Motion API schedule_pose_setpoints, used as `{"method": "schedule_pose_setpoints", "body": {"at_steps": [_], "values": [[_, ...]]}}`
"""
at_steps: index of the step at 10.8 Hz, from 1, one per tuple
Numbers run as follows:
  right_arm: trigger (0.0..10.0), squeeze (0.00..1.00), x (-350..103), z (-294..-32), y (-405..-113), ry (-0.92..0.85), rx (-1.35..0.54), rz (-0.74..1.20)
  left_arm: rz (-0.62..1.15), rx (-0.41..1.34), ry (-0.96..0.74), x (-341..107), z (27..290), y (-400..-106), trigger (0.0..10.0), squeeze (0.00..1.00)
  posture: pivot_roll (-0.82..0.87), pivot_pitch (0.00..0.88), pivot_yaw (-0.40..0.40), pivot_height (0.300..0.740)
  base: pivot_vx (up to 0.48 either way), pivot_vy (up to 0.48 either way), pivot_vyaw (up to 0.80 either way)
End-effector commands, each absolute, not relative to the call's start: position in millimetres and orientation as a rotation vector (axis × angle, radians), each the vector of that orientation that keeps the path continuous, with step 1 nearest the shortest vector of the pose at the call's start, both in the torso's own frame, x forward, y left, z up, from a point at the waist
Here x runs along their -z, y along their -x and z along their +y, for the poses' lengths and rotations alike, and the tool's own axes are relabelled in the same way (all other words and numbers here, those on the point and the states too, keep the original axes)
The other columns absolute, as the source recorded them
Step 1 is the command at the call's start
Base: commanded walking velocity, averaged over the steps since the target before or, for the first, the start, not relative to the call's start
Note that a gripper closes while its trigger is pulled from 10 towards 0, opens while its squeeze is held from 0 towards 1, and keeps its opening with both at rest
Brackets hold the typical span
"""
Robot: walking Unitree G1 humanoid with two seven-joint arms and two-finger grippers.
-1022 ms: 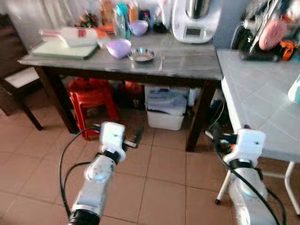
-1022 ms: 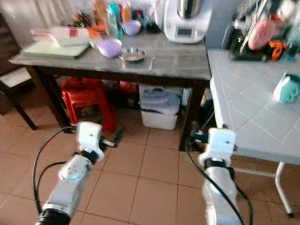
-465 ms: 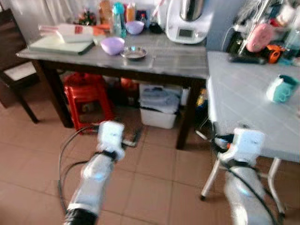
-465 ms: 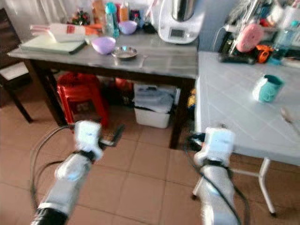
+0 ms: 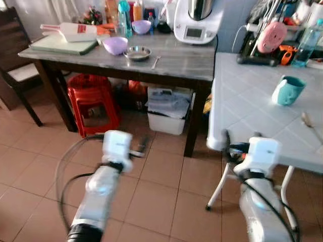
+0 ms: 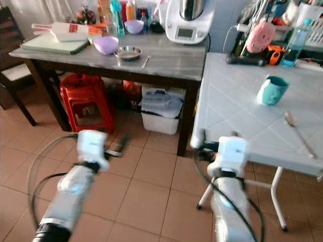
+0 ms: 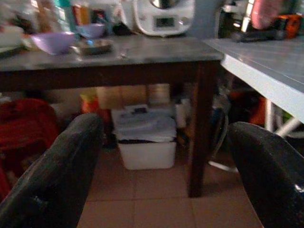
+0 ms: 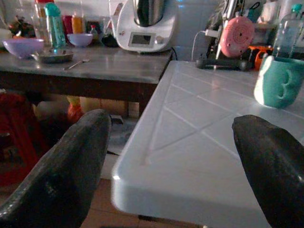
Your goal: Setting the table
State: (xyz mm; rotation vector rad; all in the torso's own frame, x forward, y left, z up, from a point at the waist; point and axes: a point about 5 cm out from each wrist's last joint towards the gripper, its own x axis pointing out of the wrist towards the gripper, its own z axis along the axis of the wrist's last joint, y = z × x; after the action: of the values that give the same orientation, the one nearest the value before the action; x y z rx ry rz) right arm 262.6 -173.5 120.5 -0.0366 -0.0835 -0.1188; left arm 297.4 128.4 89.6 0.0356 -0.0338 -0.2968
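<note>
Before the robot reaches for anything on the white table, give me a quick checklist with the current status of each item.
1. Right gripper open: ok, its fingers stand wide apart at the near corner of the white table.
2. Left gripper open and holding nothing: ok, it points forward toward the space under the dark table.
3. Teal mug upright on the white table: ok.
4. Spoon lying flat on the white table, apart from the mug: ok.
5. Mug within the right arm's reach: cannot tell, it sits well back from the near edge.
6. Picture steady: not ok, the arms look blurred.
</note>
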Motion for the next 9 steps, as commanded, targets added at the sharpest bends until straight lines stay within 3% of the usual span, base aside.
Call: {"method": "schedule_pose_setpoints", "body": {"at_steps": [1,9], "values": [[10.0,0.37,-121.6,-180.7,-262.0,0.047,0.140,-0.085,-0.035,0.327,-0.032,-91.2,118.6,-298.2,10.0,0.00,0.05,0.000,0.001,0.740,0.000,-0.289,0.00],[10.0,0.38,-121.8,-181.6,-262.2,0.045,0.148,-0.085,-0.032,0.333,-0.026,-91.3,116.8,-298.4,10.0,0.00,0.04,0.000,0.002,0.740,0.000,-0.292,0.00]]}}
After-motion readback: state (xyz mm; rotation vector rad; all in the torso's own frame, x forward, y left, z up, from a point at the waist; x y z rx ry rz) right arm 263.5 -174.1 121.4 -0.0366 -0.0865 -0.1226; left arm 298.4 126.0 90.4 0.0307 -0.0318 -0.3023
